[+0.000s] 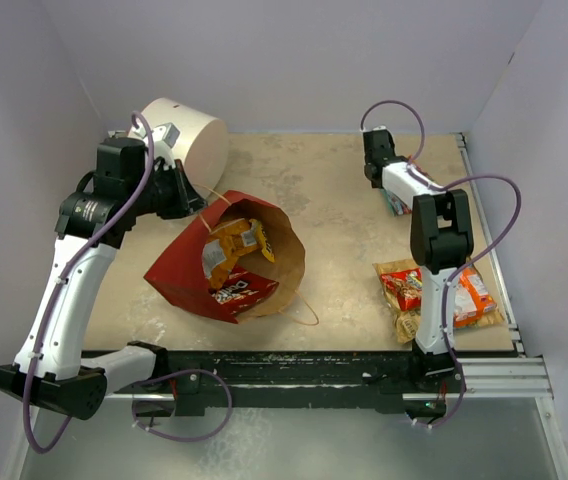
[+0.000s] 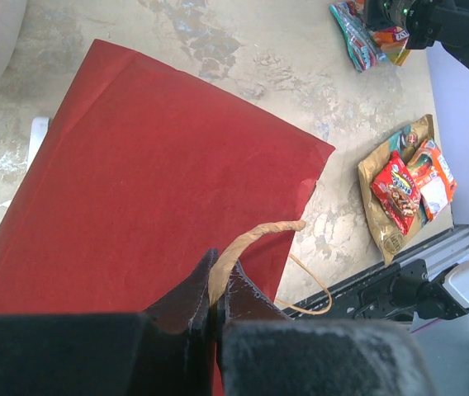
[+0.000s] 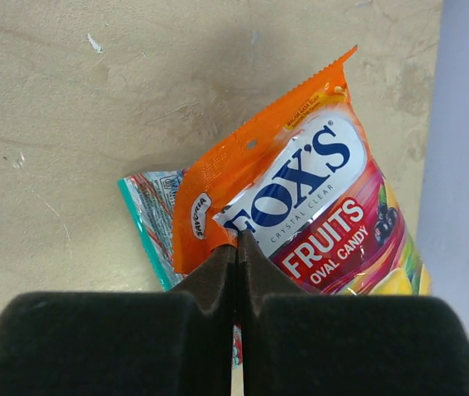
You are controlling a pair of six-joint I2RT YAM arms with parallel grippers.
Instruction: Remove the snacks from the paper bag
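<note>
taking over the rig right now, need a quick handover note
Left gripper: shut on the handle of the paper bag, which lies on its side with its mouth open.
Right gripper: shut on the Fox's packet, above a teal packet at the table's far right.
Done: a pile of packets lies by the right arm's base.
Left to do: at least two packets show inside the bag.

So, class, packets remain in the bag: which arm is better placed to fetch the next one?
Right, probably. The left gripper is shut on the handle of the bag, steadying it. The right gripper only holds a Fox's packet; once released, it is free to reach the packets inside.
</note>
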